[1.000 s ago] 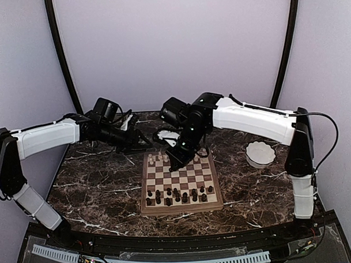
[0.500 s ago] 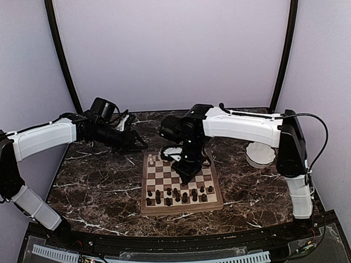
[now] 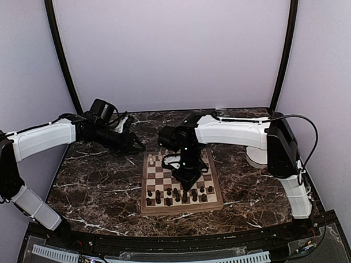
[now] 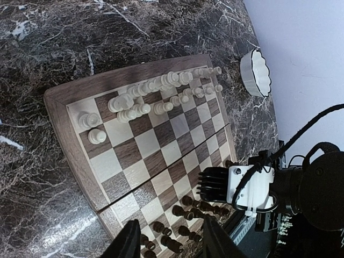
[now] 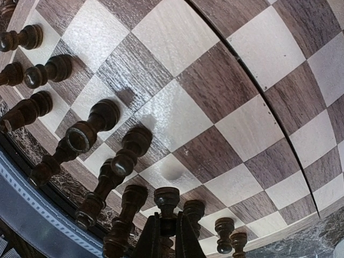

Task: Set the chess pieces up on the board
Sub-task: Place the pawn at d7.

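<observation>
Grips a dark brown piece (image 5: 166,200) between the clenched right fingers (image 5: 146,241), low above the near half of the chessboard (image 3: 179,208). Hangs there close to the other dark brown pieces (image 3: 178,195), which stand along the 2 near rows. Holds the left fingers (image 4: 129,242) released, with nothing between them, above the marbled tabletop (image 3: 96,180) just past the board's far-left corner. Shows the cream pieces (image 4: 156,91) standing along the 2 far rows. Has a white scalloped bowl (image 4: 257,72) on the tabletop right of the board, apart from it.
</observation>
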Controlling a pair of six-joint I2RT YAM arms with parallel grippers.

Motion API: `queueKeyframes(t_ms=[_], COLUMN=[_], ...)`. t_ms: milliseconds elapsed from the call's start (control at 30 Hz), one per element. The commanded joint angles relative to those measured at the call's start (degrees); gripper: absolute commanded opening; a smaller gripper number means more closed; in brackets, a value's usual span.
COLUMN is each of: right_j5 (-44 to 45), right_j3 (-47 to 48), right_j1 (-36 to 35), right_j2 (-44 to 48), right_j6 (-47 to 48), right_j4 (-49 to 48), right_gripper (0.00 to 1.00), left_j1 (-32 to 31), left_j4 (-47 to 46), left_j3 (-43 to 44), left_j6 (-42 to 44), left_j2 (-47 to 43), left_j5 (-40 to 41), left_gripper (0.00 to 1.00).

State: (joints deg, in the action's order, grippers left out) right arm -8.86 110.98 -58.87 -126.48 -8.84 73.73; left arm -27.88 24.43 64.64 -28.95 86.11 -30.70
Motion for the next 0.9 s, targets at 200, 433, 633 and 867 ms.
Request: queueKeyframes(t_ms=[200, 433, 633, 867], right_j5=[-1.42, -0.91, -0.87, -0.84], right_j3=[-0.1, 0.2, 0.86, 3.27], right_j1=[-0.28, -0.28, -0.28, 0.1], right_j2=[-2.19, -2.34, -2.12, 0.82], right_j6=[-0.12, -0.67, -0.84, -1.59], right_j4=[0.42, 0.33, 0.38, 1.03], right_gripper=[0.06, 0.18, 0.23, 0.26], left_j1=[0.56, 0.54, 0.57, 0.43], left_j4=[2.12, 1.72, 1.52, 1.03], left_j3=[-1.25, -2.17, -2.15, -2.37], left_j6=[1.2, 0.91, 1.0, 5.6], left_j2=[-2.54, -2.46, -2.11, -4.38], left_j5=[0.33, -0.05, -0.34, -3.49], left_gripper=[0.42, 0.42, 0.42, 0.42])
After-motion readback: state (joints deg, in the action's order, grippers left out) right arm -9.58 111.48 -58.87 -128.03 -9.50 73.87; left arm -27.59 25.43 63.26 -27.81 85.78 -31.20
